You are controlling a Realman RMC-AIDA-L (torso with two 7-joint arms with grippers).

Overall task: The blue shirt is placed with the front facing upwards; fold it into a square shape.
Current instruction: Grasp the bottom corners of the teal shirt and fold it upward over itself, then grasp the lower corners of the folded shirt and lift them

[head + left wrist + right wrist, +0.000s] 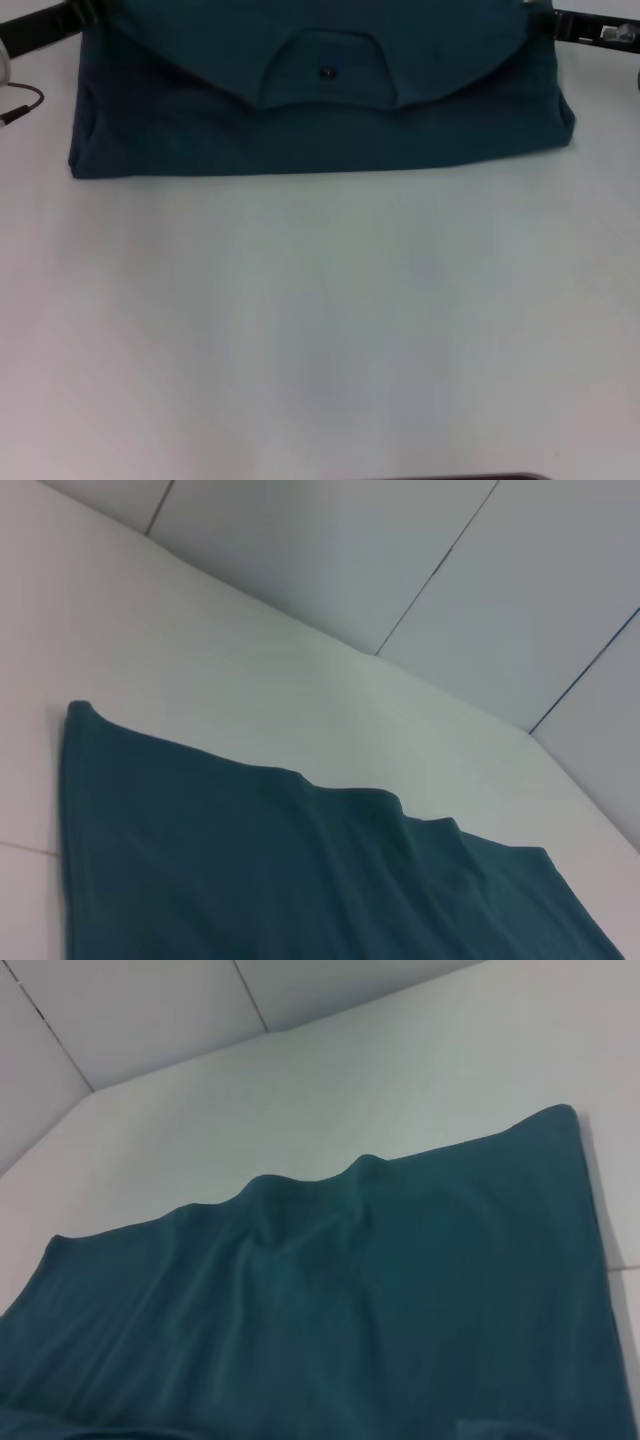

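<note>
The blue shirt [320,130] lies as a wide folded band across the far side of the white table [320,320]. Its collar end, with the round collar [325,70] and a small dark label, sags in a curve over the band, strung between my two arms. My left gripper [88,12] is at the cloth's far left corner and my right gripper [545,18] at its far right corner, each shut on the fabric. Both wrist views show the teal cloth, the blue shirt [300,880] and the blue shirt [330,1300], in loose folds.
A thin dark cable [20,105] hangs from my left arm at the left edge, beside the shirt. A dark strip [460,477] shows at the near table edge. Grey wall panels [400,550] rise behind the table.
</note>
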